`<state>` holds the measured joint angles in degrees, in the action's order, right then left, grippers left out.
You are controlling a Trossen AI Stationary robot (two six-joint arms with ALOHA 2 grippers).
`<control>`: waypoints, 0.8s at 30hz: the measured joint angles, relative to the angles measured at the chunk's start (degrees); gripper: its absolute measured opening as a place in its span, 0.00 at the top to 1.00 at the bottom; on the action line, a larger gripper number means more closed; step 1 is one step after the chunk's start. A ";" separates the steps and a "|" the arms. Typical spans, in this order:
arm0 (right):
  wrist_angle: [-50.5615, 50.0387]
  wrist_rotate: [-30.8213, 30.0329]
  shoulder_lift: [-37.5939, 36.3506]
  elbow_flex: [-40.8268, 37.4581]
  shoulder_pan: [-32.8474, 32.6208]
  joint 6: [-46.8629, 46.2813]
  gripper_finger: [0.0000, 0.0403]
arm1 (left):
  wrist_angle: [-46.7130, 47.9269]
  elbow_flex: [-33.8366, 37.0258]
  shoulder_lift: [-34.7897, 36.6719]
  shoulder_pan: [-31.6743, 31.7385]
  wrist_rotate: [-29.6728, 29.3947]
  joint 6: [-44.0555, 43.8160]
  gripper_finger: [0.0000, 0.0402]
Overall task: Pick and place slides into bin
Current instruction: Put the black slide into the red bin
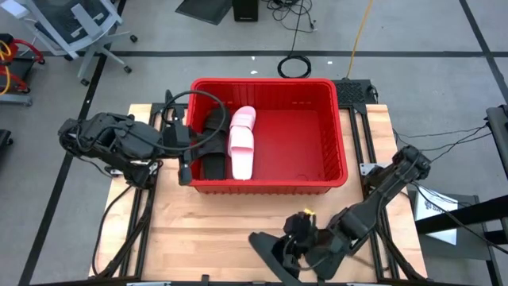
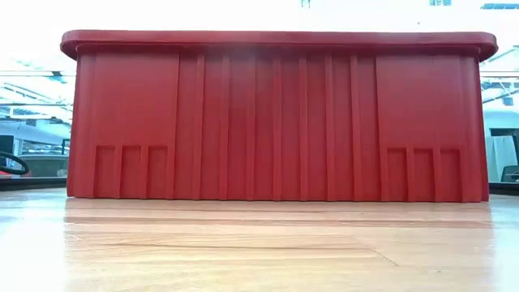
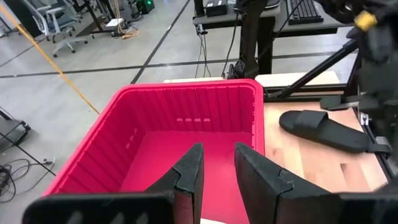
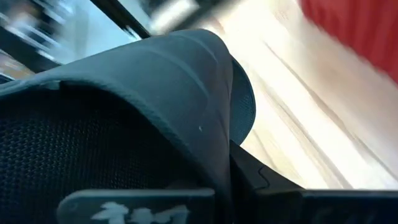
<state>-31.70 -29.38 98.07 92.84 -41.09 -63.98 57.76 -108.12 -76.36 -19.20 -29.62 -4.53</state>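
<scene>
Red bin [image 1: 333, 119] sits at the middle of the wooden table [image 1: 214, 230], toward its far edge. Inside, against the bin's left end, a pale pink slide [image 1: 241, 141] lies beside black slides [image 1: 213, 143]; they overlap and cannot be counted. Left gripper [image 1: 187, 148] is at the bin's left wall, reaching over the rim; its fingers [image 3: 189, 177] are parted by a narrow gap and hold nothing, red bin floor showing between them. Right gripper [image 1: 287, 248] is raised above the table near its near edge, shut on a black slide [image 1: 266, 246] by its ribbed strap, which fills the right wrist view. That slide is held in the air well apart from the bin, over the bare wood.
</scene>
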 joint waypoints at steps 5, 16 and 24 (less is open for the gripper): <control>19.76 -3.69 -2.14 0.00 1.38 13.88 1.00 | -0.13 0.00 1.08 -0.02 -0.01 1.03 0.78; 68.94 -1.87 -2.76 0.00 6.17 52.99 1.00 | -0.52 0.00 6.30 0.11 -2.24 0.51 0.78; 87.50 5.48 -2.71 0.90 14.77 71.86 1.00 | -0.48 0.00 9.84 0.11 -2.00 -0.49 0.78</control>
<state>55.80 -23.90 95.35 93.74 -26.32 7.88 57.28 -108.12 -66.52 -19.09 -31.62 -5.02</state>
